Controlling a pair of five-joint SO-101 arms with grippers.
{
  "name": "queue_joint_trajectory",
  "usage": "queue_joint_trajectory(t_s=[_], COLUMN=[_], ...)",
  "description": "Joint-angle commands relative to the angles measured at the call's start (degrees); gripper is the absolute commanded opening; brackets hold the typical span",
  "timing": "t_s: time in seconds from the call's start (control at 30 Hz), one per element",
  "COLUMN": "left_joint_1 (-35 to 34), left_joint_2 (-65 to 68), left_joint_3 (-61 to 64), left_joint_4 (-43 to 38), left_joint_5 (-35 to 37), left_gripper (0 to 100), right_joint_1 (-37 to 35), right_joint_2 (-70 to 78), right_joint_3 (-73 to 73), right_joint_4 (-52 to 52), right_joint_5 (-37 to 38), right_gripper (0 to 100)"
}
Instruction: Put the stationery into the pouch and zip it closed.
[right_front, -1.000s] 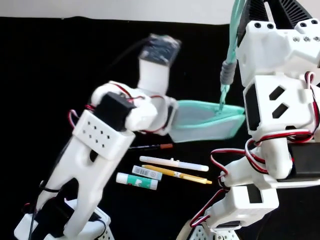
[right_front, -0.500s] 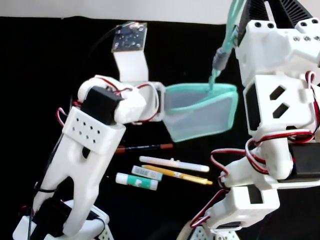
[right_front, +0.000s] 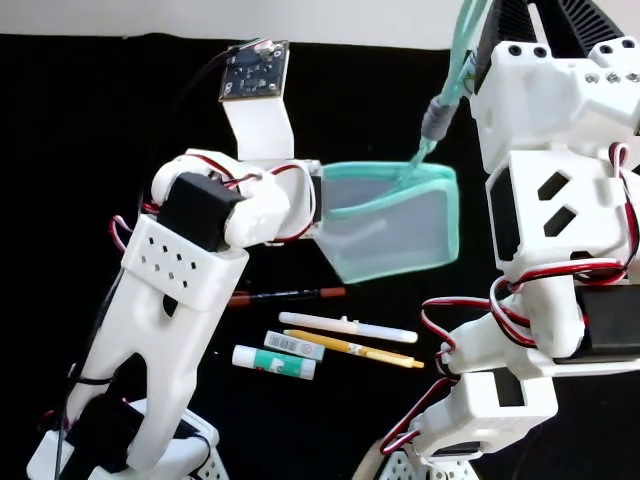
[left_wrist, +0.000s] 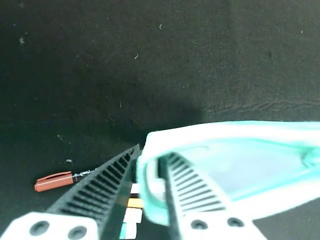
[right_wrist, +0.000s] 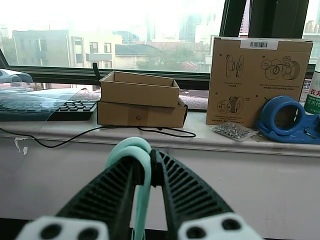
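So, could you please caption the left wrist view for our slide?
Left gripper shut on the teal pouch's end, brown-capped pen on the black table.

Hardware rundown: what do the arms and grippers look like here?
Both arms: white printed shells, black servo blocks, red, white and black wires. The left arm has a plate with a grid of small holes and a camera board on a white bracket; the right arm has slanted slots. Left gripper and right gripper: black ribbed fingers on white bases with dark screw holes.
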Motion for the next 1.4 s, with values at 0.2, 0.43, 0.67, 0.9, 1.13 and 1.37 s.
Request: queue_joint_trajectory(t_s=[0.2,0.43,0.67,0.9,1.13,1.37], left_joint_1=[-1.1,-9.1,-14.02,-13.93,-14.02,-14.02], left_joint_2=[-1.19,-0.84,-0.57,-0.57,-0.57,-0.57], left_joint_3=[-3.12,-13.85,-15.34,-15.25,-15.25,-15.25], left_joint_4=[-0.18,-1.49,-4.57,-4.13,-3.08,-0.97], left_joint_5=[-2.46,-6.95,-8.97,-10.9,-13.54,-14.24], left_gripper=[1,1,1,1,1,1], right_joint_1=[-0.13,-0.13,-0.48,-0.22,0.75,3.38], right_joint_2=[-1.36,-1.27,-0.92,-0.92,-0.92,-0.92], right_joint_3=[-5.49,-5.49,-5.49,-5.49,-5.49,-5.49], right_joint_4=[1.36,2.95,3.03,2.95,2.95,3.91], right_joint_5=[-0.62,-0.62,-0.7,-3.87,-3.87,-3.96], right_gripper=[0.6,0.6,0.6,0.6,0.6,0.6])
